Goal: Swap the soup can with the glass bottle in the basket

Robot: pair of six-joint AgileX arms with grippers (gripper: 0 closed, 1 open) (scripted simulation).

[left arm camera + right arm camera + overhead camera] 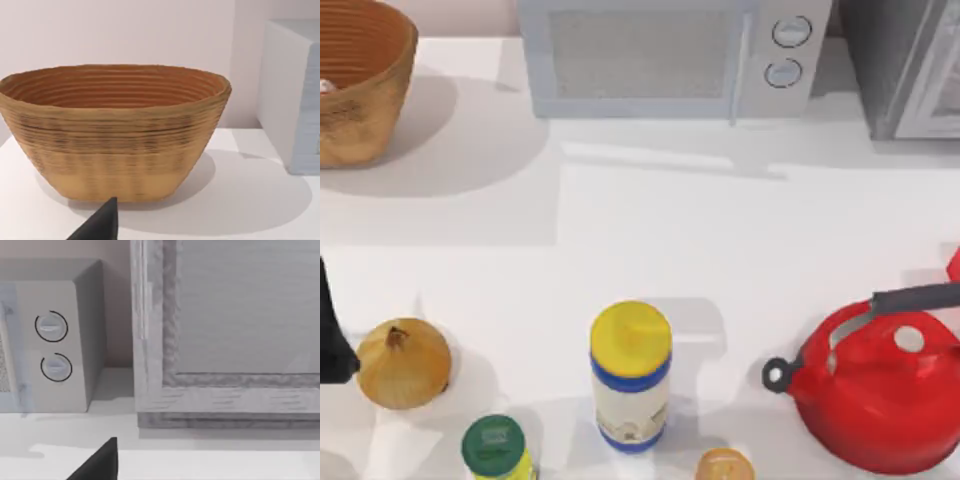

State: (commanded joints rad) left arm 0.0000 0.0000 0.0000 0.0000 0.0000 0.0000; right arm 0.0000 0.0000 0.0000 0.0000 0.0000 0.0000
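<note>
One basket (355, 85) far left of the microwave (665, 55), my left gripper (332, 335) below it at the table's left edge, grip unclear, one onion (403, 363), one green-lidded jar (495, 447), one yellow-lidded container (631, 375), open tabletop (650, 230) before the microwave, one soup can (724, 466) at the near edge, one red kettle (880, 385).

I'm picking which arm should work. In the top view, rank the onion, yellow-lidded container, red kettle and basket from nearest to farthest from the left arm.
From the left arm, at the left edge:
1. Onion, right beside it.
2. Yellow-lidded container, front middle.
3. Red kettle, far right.
The basket, back left, is too close to call against the container.
</note>
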